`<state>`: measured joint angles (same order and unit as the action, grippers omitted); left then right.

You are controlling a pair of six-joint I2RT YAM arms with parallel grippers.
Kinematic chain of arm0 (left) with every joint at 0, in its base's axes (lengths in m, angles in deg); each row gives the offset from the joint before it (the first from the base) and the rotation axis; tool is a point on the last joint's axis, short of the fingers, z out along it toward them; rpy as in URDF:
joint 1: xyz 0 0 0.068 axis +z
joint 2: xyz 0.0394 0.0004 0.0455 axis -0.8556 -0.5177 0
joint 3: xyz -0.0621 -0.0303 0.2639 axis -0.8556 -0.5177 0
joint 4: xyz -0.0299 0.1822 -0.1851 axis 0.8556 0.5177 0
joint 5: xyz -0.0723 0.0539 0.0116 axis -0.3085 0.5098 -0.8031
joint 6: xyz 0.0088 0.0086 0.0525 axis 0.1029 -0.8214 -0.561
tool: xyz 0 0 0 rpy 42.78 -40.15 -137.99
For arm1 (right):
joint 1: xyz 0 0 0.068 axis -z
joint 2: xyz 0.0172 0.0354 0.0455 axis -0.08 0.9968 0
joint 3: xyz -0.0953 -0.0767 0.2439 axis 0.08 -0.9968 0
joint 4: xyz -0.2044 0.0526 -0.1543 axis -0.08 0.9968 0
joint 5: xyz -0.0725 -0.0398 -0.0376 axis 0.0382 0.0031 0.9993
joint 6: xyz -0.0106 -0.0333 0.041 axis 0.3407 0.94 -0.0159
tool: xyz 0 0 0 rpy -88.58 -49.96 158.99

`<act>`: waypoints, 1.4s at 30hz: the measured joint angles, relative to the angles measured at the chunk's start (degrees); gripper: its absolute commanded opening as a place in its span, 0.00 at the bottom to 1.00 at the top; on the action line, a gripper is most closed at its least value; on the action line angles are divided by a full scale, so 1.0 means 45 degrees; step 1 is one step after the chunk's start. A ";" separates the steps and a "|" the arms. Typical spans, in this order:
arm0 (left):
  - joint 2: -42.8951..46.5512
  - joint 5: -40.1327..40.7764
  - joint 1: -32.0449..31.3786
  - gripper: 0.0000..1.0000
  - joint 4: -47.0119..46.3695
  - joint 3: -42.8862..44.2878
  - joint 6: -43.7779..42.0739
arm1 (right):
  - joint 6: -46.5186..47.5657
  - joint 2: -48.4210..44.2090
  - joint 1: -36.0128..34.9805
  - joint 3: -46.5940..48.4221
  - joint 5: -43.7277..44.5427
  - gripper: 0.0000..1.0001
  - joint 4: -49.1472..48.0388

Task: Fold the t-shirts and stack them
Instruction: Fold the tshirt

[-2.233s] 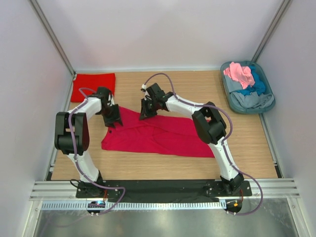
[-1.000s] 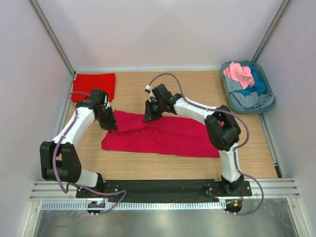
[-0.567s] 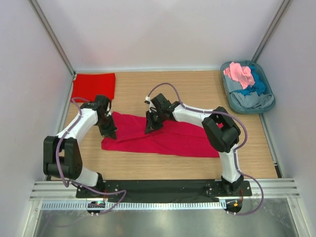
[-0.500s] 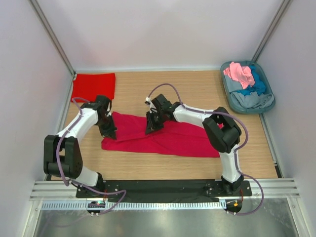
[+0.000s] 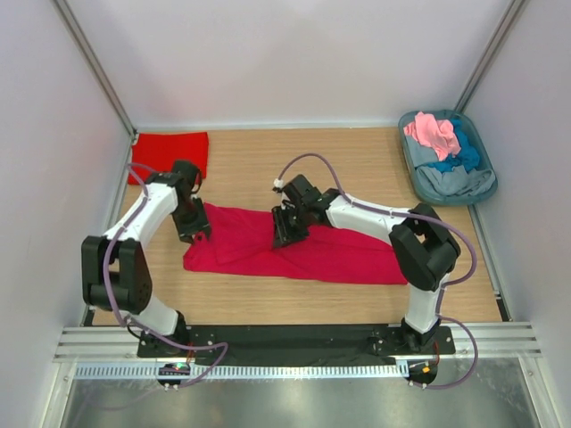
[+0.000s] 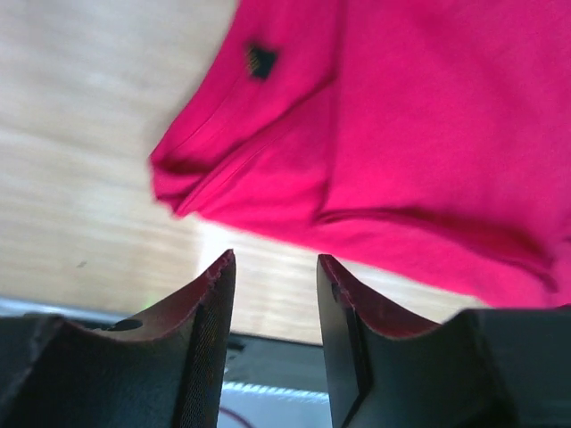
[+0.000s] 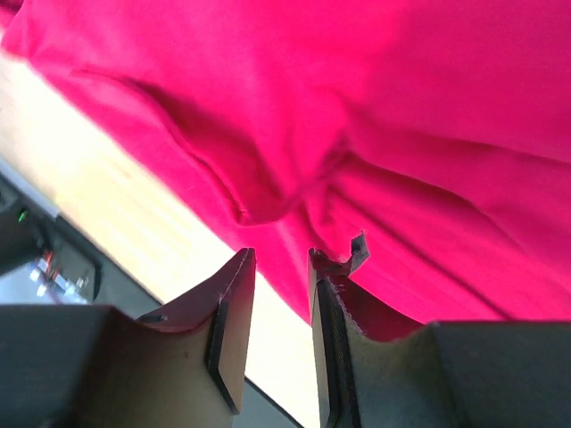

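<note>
**Now both grippers hang open over the crimson t-shirt**

Your one container is the grey-blue tub (image 5: 406,153) at the far right corner of the table (image 5: 357,169). A pink t-shirt (image 5: 432,131) lies crumpled at its far end, with a blue t-shirt (image 5: 466,152) beside it. A grey t-shirt (image 5: 455,183) fills the near end.

Nearer to you, the crimson t-shirt (image 5: 330,250) (image 6: 428,134) (image 7: 312,80) lies spread sideways across the middle of the table, wrinkled and partly doubled over. Your left gripper (image 5: 198,234) (image 6: 275,259) sits above its left end, jaws moderately apart with nothing between them. In the left wrist view you see the collar edge with a dark label (image 6: 260,61) above.

Your right gripper (image 5: 283,239) (image 7: 280,254) is over the shirt's middle part, jaws parted by a narrow gap and holding nothing. A frayed scrap sticks up from one fingertip. You cannot tell whether either gripper touches the cloth.

Beyond the left gripper, the scarlet t-shirt (image 5: 168,153) lies folded flat at the far left corner, well apart from the crimson one.

The tabletop is light wood, with a metal rail (image 5: 89,343) along the near edge and plain pale walls (image 5: 294,62) on three sides.
</note>
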<state>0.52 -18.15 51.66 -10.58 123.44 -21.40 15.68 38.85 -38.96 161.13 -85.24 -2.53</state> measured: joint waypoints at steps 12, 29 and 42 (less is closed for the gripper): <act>-0.4269 -0.1899 -0.0015 0.40 -0.2642 0.2200 -0.0228 | -0.0801 -0.2069 0.2050 -0.0500 0.5304 0.37 0.2841; -0.6207 -0.0301 0.0146 0.46 -0.1909 0.4430 -0.0573 | -0.0481 -0.2429 0.6120 -0.2875 0.7354 0.34 0.2856; -0.1112 -0.3405 -0.1127 0.50 -0.1841 0.1297 -0.1909 | -0.0505 -0.2526 0.6309 -0.3079 0.7004 0.33 0.3041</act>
<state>-4.48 -33.47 46.59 -18.86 129.27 -29.99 13.41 27.48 -10.57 147.27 -53.73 11.15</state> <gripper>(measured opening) 0.487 0.336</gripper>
